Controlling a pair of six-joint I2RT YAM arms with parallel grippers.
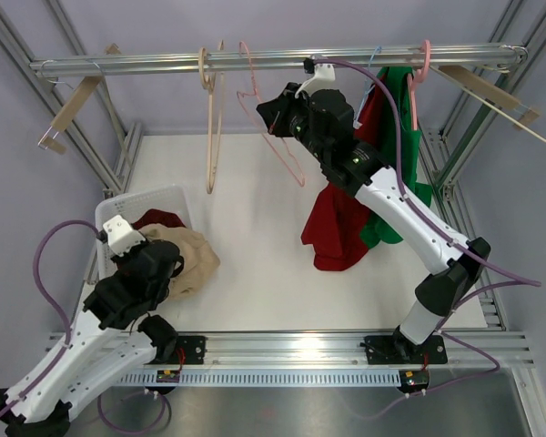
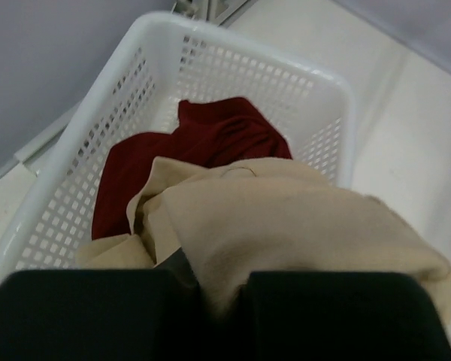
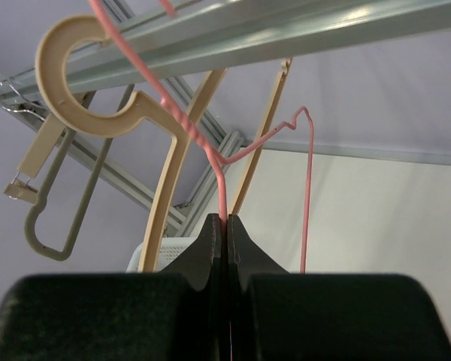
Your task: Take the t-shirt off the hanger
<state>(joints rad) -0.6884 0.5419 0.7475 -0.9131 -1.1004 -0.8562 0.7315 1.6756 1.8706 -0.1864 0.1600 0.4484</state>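
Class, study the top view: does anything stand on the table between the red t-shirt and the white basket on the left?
Nothing visible does. Only bare table separates the red t-shirt from the white basket. The basket is crowded, though: a tan garment spills over its rim on the side facing the t-shirt.

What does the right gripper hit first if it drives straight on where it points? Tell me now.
The right gripper has its jaws shut on the pink wire hanger. Straight beyond, it would probably meet the beige wooden hanger first, then the metal rail; depth is unclear from the wrist view.
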